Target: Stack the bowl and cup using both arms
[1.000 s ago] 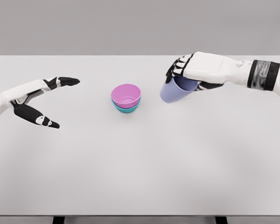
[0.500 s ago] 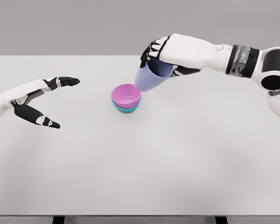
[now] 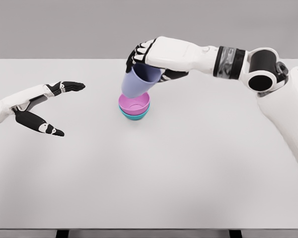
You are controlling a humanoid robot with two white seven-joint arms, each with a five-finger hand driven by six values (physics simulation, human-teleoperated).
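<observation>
While tilted in the right robot hand, lavender cup (rim up), above pink bowl

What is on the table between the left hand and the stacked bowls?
Nothing: in the head view only bare table separates the open left hand from the pink bowl.

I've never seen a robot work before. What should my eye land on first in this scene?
First, the right hand, reaching across the white table from the right, gripping a lavender cup tilted just above the middle. Beneath it sits a pink bowl nested in a teal bowl. At far left, the left hand hovers open, holding nothing.
</observation>
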